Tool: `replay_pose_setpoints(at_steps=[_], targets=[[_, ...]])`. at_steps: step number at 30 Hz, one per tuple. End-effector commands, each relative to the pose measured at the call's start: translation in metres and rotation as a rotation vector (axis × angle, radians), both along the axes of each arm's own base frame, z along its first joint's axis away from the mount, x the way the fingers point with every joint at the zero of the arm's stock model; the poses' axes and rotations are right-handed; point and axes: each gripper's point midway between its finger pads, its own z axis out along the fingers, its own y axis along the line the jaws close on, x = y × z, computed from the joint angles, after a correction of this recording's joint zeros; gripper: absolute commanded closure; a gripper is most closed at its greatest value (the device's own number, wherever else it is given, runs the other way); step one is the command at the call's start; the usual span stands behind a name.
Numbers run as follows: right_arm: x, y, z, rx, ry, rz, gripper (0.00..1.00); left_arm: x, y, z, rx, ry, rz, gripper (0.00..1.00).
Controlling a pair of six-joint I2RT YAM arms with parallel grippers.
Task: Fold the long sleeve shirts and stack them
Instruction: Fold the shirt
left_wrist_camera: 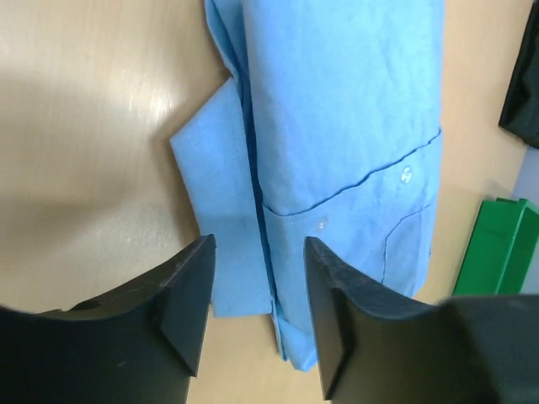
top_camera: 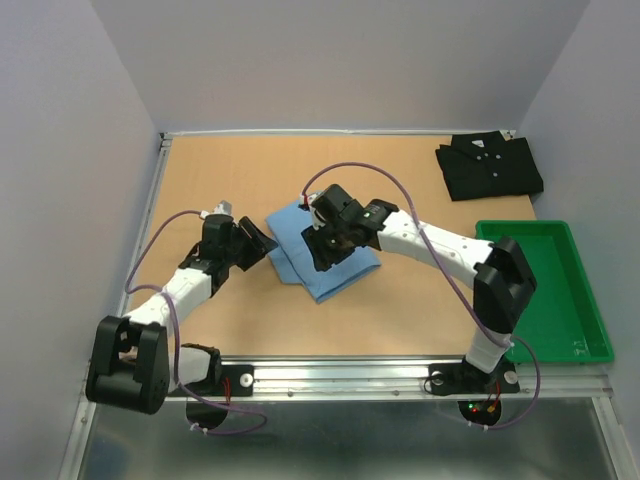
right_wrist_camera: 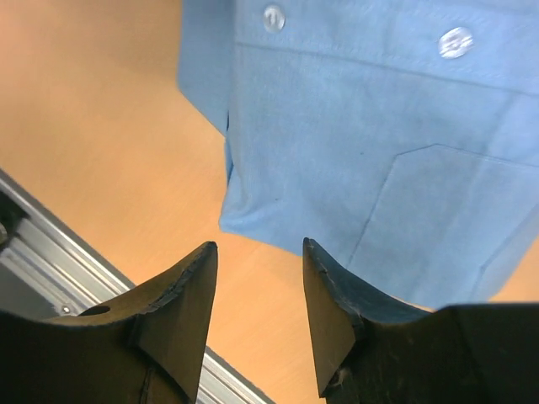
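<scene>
The light blue shirt (top_camera: 322,280) lies folded in the middle of the table. It fills the left wrist view (left_wrist_camera: 337,126) and the right wrist view (right_wrist_camera: 362,126), buttons and chest pocket facing up. My left gripper (top_camera: 266,241) is open and empty at the shirt's left edge, its jaws (left_wrist_camera: 257,252) straddling the folded edge from above. My right gripper (top_camera: 326,248) is open and empty just above the shirt, its jaws (right_wrist_camera: 257,252) over the near edge and bare table. The black shirt (top_camera: 490,166) lies folded at the back right corner.
A green plastic tray (top_camera: 590,300) sits at the right edge of the table and shows in the left wrist view (left_wrist_camera: 497,244). The metal rail (right_wrist_camera: 50,269) runs along the table's near edge. Grey walls enclose the back and sides.
</scene>
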Motion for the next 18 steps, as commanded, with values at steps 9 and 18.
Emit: replay_pose_setpoints(at_steps=[9, 18], targets=[[0.03, -0.004, 0.079, 0.364, -0.027, -0.054, 0.49, 0.032, 0.014, 0.089, 0.076, -0.195, 0.051, 0.38], [0.06, -0.045, 0.084, 0.636, 0.042, -0.18, 0.52, 0.099, -0.033, 0.114, -0.013, -0.273, -0.052, 0.54]])
